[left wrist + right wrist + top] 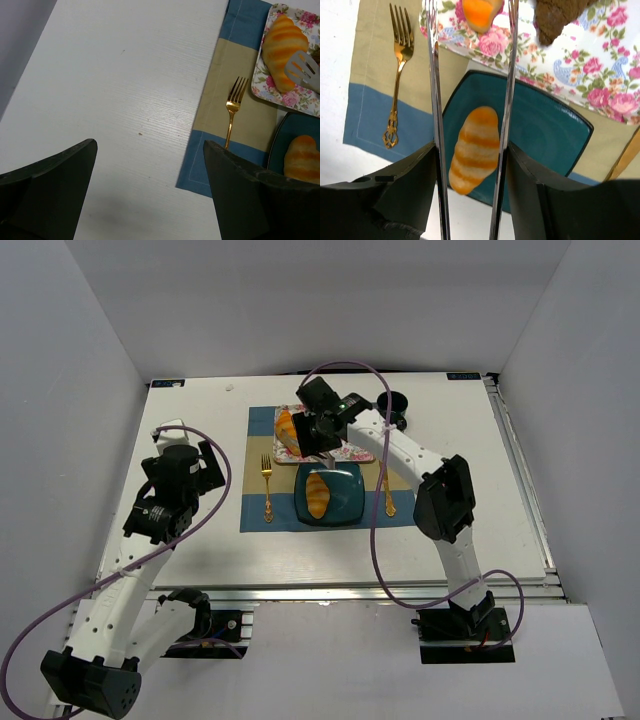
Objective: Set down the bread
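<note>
One golden-orange croissant [318, 493] lies on the teal plate [350, 505], seen below my right fingers in the right wrist view [475, 147]. A second croissant [288, 428] lies on the floral tray [355, 452]; it also shows in the left wrist view [280, 50]. My right gripper [322, 435] [472, 147] is part open around metal tongs [436, 100], held above the plate. The tongs' arms stand apart, and one slotted tip [304, 70] is beside the tray croissant. My left gripper [205, 465] [150, 145] is open and empty over bare table, left of the placemat.
A dark brown croissant [560, 17] lies on the floral tray. A gold fork [267, 490] lies on the blue and tan placemat [258, 440], left of the teal plate, and another gold utensil [388, 492] lies to its right. A dark cup [395, 405] stands behind.
</note>
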`<state>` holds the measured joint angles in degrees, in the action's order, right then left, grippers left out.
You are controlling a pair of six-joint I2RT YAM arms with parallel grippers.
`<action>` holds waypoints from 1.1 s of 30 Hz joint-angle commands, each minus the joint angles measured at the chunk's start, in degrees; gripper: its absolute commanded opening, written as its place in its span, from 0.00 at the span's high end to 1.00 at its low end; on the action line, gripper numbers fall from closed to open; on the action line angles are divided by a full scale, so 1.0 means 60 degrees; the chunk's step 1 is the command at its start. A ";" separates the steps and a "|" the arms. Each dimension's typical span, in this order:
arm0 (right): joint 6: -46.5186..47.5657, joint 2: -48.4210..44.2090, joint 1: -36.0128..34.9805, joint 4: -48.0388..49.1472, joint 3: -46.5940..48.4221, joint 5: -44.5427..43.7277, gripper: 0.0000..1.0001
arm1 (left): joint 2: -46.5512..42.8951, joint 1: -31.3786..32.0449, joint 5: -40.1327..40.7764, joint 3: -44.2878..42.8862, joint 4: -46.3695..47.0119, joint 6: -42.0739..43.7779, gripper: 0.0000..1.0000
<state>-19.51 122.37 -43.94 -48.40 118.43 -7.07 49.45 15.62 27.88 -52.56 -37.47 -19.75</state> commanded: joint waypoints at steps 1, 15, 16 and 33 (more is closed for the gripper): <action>0.0277 0.0303 0.0043 0.0567 0.0462 -0.0096 0.40 | 0.0005 0.0049 0.0085 -0.0279 0.0035 0.0083 0.02; 0.0541 0.1519 0.0249 0.0816 0.0974 -0.0199 0.40 | 0.0005 0.0049 0.0275 -0.0220 -0.0009 0.0200 0.02; 0.0556 0.1563 0.0263 0.0845 0.1032 -0.0170 0.41 | 0.0020 0.0034 0.0290 -0.0206 -0.0009 0.0215 0.02; -0.0029 -0.0293 0.0263 0.0890 0.1123 0.0270 0.64 | -0.0068 0.0049 0.0466 -0.0235 0.0049 0.0318 0.02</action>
<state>-17.93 129.91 -42.59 -44.99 122.91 -6.44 49.93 15.62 29.52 -52.56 -37.47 -18.35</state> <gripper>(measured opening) 0.388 0.983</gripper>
